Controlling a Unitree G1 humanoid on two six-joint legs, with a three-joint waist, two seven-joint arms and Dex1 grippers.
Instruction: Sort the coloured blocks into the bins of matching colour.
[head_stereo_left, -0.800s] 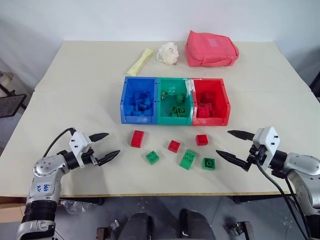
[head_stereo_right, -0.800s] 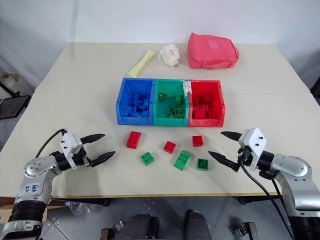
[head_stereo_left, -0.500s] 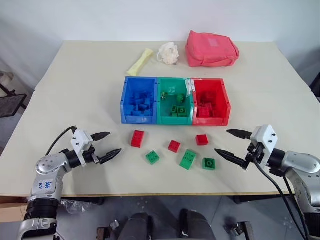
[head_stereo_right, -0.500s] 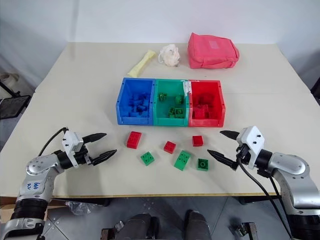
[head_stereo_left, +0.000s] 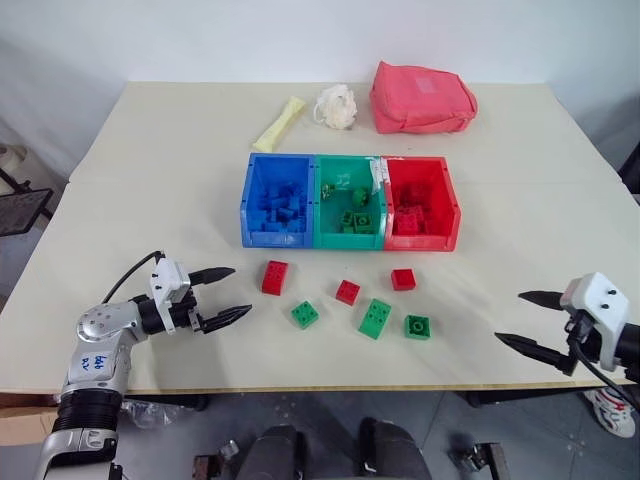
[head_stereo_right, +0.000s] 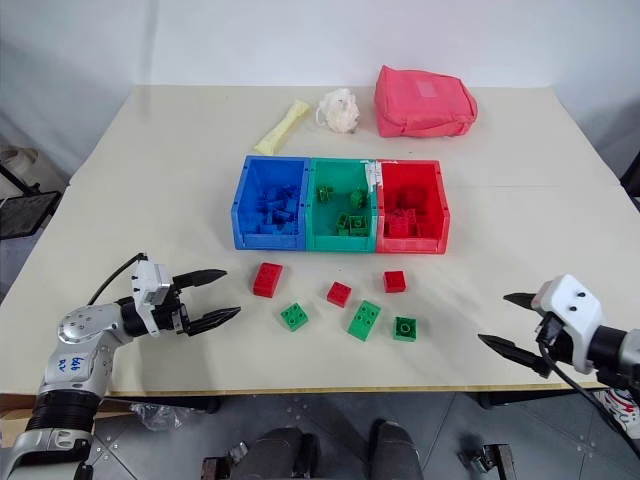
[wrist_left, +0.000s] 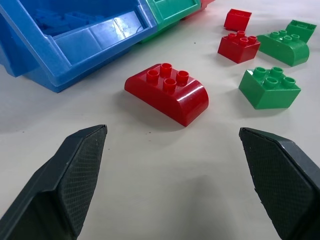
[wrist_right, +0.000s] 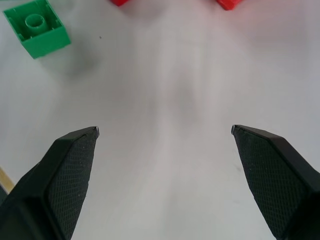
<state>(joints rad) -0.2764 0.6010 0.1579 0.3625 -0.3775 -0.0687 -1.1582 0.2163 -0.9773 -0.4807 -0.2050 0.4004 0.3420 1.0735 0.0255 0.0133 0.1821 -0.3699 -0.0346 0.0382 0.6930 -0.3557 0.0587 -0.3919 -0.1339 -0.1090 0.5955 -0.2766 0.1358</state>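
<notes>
- The bins (head_stereo_left: 350, 200) sit joined in a row mid-bench: blue on the robot's left, green in the middle, red on the right, each already holding bricks of its own colour.
- Six loose blocks lie on the bench (head_stereo_left: 150, 170) just in front of the bins: three red blocks (head_stereo_left: 275, 277), (head_stereo_left: 348, 292), (head_stereo_left: 403, 279) and three green blocks (head_stereo_left: 305, 314), (head_stereo_left: 376, 318), (head_stereo_left: 418, 327).
- The left gripper (head_stereo_left: 232, 296) hovers low beside the leftmost red block, fingers (wrist_left: 75, 170) wide apart, nothing between them.
- The right gripper (head_stereo_left: 524, 320) hangs near the front right edge of the bench, well apart from the blocks, fingers spread and empty.
- At the far side lie a red pouch (head_stereo_left: 422, 97), a white puffball (head_stereo_left: 337, 106) and a pale yellow packet (head_stereo_left: 280, 122).
</notes>
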